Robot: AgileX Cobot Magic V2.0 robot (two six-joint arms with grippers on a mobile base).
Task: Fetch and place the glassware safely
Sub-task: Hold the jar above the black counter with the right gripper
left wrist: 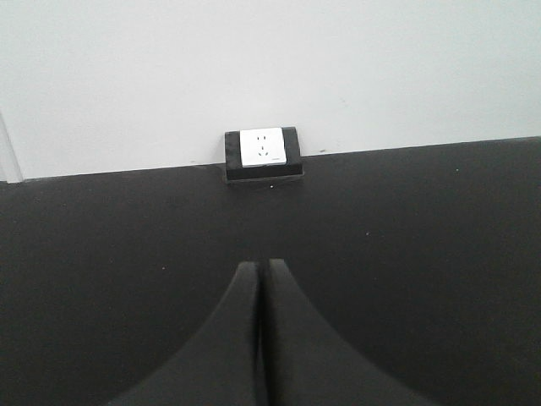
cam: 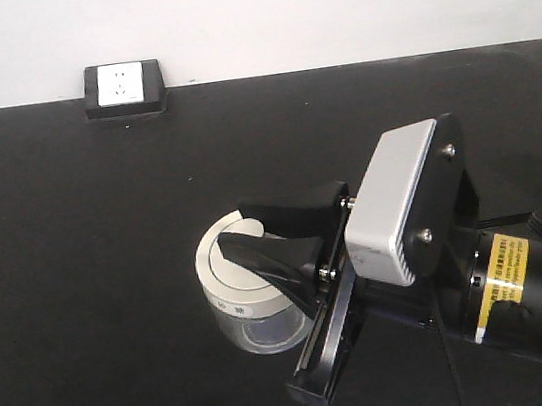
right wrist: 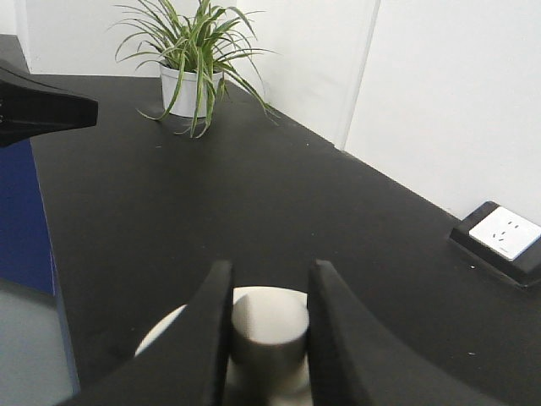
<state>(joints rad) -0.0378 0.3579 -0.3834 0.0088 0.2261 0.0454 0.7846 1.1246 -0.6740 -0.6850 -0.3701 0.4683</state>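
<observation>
From the front, the right gripper (cam: 232, 229) partly hides the knob of the jar (cam: 252, 322), whose glass body the right wrist view cuts off.

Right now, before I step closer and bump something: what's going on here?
The right gripper is on the jar, with a finger on each side of the lid's knob, apparently pinching it. The jar seems to stand on the black table, not lifted. The left gripper is shut and empty, above the table, pointing at a socket by the wall.
</observation>
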